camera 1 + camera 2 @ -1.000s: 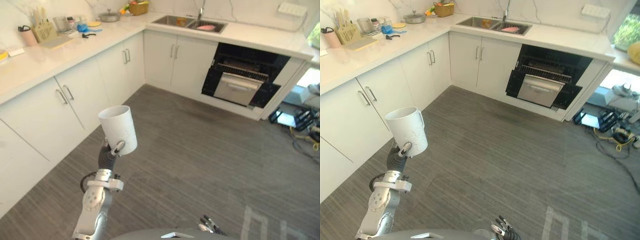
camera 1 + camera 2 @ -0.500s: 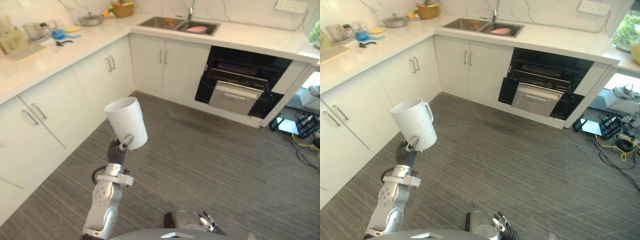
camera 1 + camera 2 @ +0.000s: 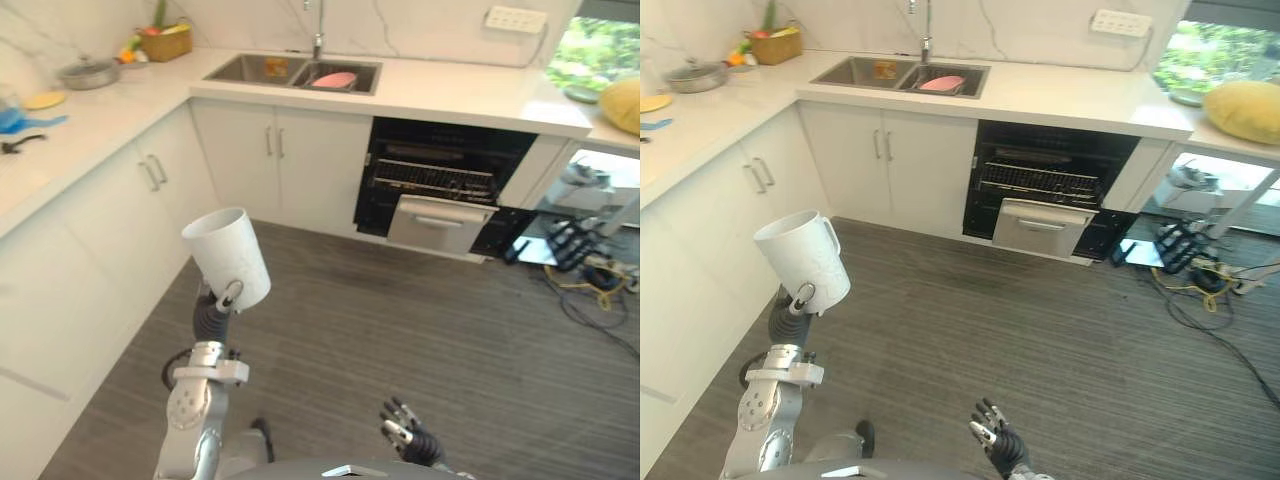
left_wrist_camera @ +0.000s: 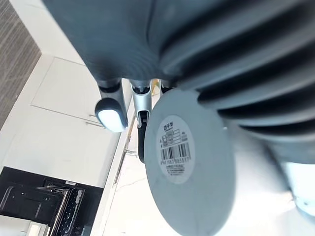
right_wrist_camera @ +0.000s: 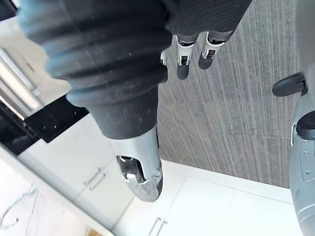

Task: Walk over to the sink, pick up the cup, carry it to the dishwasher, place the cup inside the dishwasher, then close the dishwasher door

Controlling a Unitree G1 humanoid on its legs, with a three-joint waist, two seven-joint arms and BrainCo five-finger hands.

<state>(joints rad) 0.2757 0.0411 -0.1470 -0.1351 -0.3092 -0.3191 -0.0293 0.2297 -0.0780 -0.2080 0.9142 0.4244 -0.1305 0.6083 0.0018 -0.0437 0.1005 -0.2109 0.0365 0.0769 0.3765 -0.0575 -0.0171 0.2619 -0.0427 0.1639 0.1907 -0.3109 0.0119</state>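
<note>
A white cup (image 3: 228, 255) with a handle stands upright and raised in front of me, my left hand (image 3: 231, 294) shut on its lower part. Seen from the left wrist, the cup's labelled base (image 4: 189, 162) rests against the fingers (image 4: 142, 123). My right hand (image 3: 408, 437) hangs low over the floor, open and holding nothing. The dishwasher (image 3: 440, 175) is across the floor under the counter, its dark inside and wire rack showing and a silver front panel (image 3: 437, 222) below. The steel sink (image 3: 265, 68) is set in the counter to its left.
White cabinets (image 3: 110, 210) run along my left side and the far wall. A pink item (image 3: 335, 80) lies in the sink, with a pot (image 3: 88, 73) and basket (image 3: 166, 42) on the counter. Cables and equipment (image 3: 585, 265) crowd the floor right of the dishwasher. A yellow cushion (image 3: 1245, 108) sits on the right counter.
The whole picture has shifted as the camera turned right, so the dishwasher and sink now sit nearer the middle. The cup stays in my left hand. More of my right hand shows.
</note>
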